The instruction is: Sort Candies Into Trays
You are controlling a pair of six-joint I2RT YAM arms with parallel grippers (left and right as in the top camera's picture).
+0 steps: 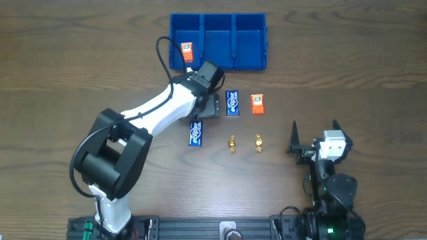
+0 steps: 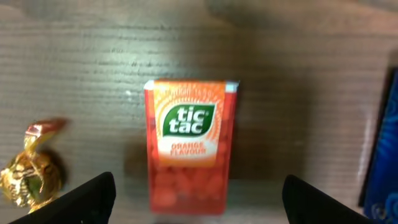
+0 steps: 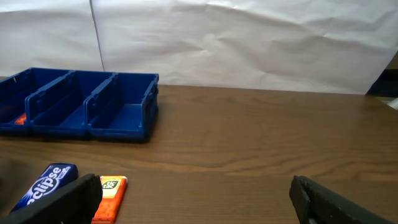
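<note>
A wooden table, seen from above. The left gripper, jaws spread wide and holding nothing, hovers over an orange candy box lying flat on the wood (a gold-wrapped candy to one side, a blue pack to the other). A second orange box sits in the left compartment of the blue tray. The right gripper hangs near its own base, jaws likewise apart and empty.

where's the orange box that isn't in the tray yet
In the top view the orange box lies on the table below the right end of the tray, just right of a blue pack and above a gold candy.
</note>
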